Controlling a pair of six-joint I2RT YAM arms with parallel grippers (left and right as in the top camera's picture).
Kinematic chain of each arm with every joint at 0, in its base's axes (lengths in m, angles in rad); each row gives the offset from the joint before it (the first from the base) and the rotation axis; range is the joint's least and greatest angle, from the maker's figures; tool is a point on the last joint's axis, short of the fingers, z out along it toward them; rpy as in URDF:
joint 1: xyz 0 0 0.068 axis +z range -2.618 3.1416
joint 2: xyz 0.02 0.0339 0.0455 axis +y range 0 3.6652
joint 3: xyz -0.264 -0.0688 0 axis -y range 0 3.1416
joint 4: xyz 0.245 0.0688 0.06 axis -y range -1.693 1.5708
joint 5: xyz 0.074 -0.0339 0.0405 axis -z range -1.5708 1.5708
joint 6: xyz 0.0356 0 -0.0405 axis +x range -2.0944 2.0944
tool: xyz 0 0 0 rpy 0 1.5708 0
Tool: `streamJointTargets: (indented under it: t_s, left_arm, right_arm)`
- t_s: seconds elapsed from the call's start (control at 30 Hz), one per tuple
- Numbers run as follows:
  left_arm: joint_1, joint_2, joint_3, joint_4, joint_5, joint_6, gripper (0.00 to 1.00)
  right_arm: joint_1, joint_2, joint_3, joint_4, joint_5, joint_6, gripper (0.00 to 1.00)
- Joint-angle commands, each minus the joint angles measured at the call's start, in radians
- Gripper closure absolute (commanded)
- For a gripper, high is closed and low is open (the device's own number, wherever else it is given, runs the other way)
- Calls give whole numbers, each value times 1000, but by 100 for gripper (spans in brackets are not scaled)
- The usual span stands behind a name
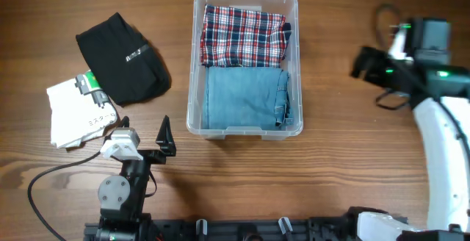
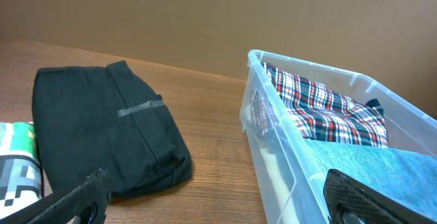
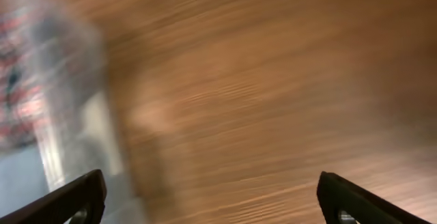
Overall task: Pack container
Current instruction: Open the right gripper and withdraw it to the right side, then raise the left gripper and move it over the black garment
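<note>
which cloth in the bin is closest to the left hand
The blue one, at the end of the bin facing the left hand; the plaid one lies beyond it.

This looks like a robotics lab bench staged for a household chore, not a real home. 2 robot arms, the left arm [image 1: 121,189] and the right arm [image 1: 440,145], stand by a black mounting rail [image 1: 242,230] along the edge of a wood-grain desk [image 1: 352,160], and a loose cable [image 1: 55,171] trails across it. The left wrist view shows only a plain brown backdrop [image 2: 205,19] behind the desk, and the few props are folded clothes [image 1: 241,35], some in a clear container [image 1: 192,87].
</note>
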Motion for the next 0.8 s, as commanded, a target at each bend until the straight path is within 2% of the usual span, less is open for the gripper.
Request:
streamJointTargets:
  t_s: [0.0,0.77]
  left_arm:
    - [6,-5,-6,2,9,16,0]
    - [6,-5,-6,9,20,12,0]
  right_arm:
    - [-86,-1,10,5,13,-2,0]
    - [-114,-1,10,7,12,-2,0]
